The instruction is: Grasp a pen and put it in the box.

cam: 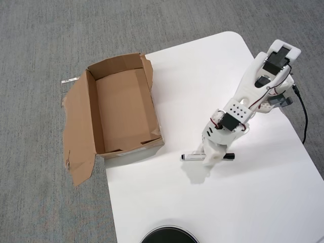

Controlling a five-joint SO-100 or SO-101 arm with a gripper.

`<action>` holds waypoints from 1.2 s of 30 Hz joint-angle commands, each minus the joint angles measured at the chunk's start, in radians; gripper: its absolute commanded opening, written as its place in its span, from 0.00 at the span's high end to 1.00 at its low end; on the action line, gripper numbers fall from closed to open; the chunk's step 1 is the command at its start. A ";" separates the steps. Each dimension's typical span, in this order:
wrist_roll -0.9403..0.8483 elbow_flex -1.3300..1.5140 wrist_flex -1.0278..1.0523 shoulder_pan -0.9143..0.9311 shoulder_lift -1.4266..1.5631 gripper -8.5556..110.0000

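Observation:
The pen [192, 157], white with a black cap end [230, 156], lies flat on the white table [253, 202] just right of the box's near corner. My gripper [211, 158] points down over the pen's middle, its fingers open around the barrel and covering that part. Both ends of the pen stick out on either side. The box [88, 111] is brown cardboard, open-topped and empty, sitting at the table's left edge with a wide flap [76, 136] sticking out over the carpet.
The arm's base [276, 63] stands at the table's right rear, with a black cable [304, 116] trailing along the right edge. A black round object [169, 235] pokes in at the bottom edge. Grey carpet [40, 202] surrounds the table.

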 commanded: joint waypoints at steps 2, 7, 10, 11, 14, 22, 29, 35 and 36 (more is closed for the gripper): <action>-0.007 0.071 -0.006 -0.013 0.009 0.77; -0.007 0.142 -0.017 -0.015 0.009 0.78; -0.007 0.145 -0.017 -0.015 0.009 0.78; -0.007 0.145 -0.017 -0.015 0.009 0.78; -0.007 0.143 -0.018 -0.016 0.009 0.78; 0.007 0.128 -0.018 -0.067 0.008 0.78; 0.007 0.136 -0.020 -0.116 0.006 0.78; -0.004 0.140 -0.020 -0.122 -0.021 0.78; -0.004 0.128 -0.020 -0.122 -0.044 0.78</action>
